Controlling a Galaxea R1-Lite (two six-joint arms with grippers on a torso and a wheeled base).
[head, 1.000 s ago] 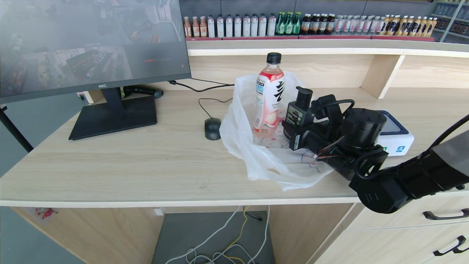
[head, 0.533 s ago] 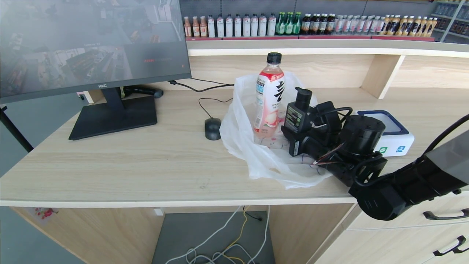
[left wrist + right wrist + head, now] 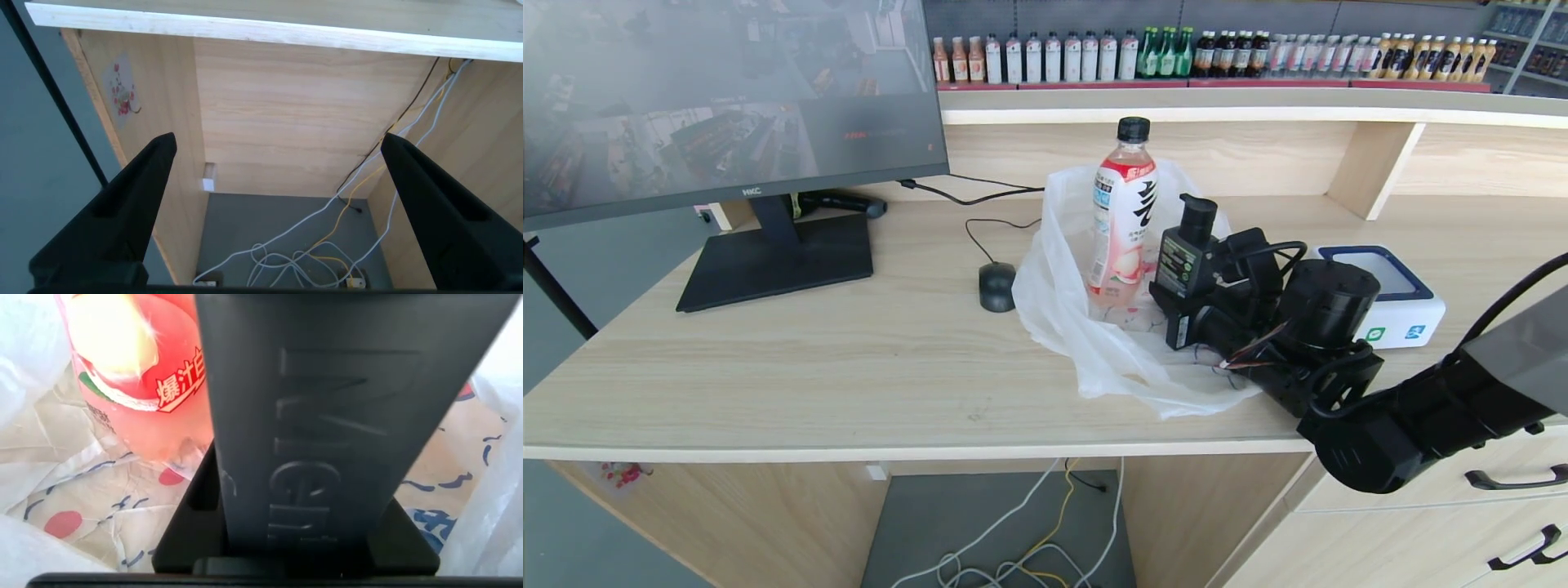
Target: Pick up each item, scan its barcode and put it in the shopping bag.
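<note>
A pink peach drink bottle [image 3: 1123,220] with a black cap stands upright inside the open white shopping bag [image 3: 1086,327] on the wooden counter. My right gripper [image 3: 1205,282] is shut on a black bottle [image 3: 1183,253] with a label and a dark cap, held low over the bag just right of the pink bottle. Seen from the right wrist, the black bottle [image 3: 343,416] is close up, with the pink bottle [image 3: 131,367] and the bag's printed floor [image 3: 73,506] behind it. My left gripper [image 3: 278,143] hangs open below the counter's front edge with nothing between its fingers.
A white and blue scanner box [image 3: 1392,306] sits right of the bag, partly behind my right arm. A black mouse [image 3: 996,286] lies left of the bag, a monitor [image 3: 727,98] on its stand farther left. Cables [image 3: 327,245] hang under the counter.
My right gripper has shifted slightly left and down with the black bottle, closer over the bag. The pink bottle and the bag have stayed put.
</note>
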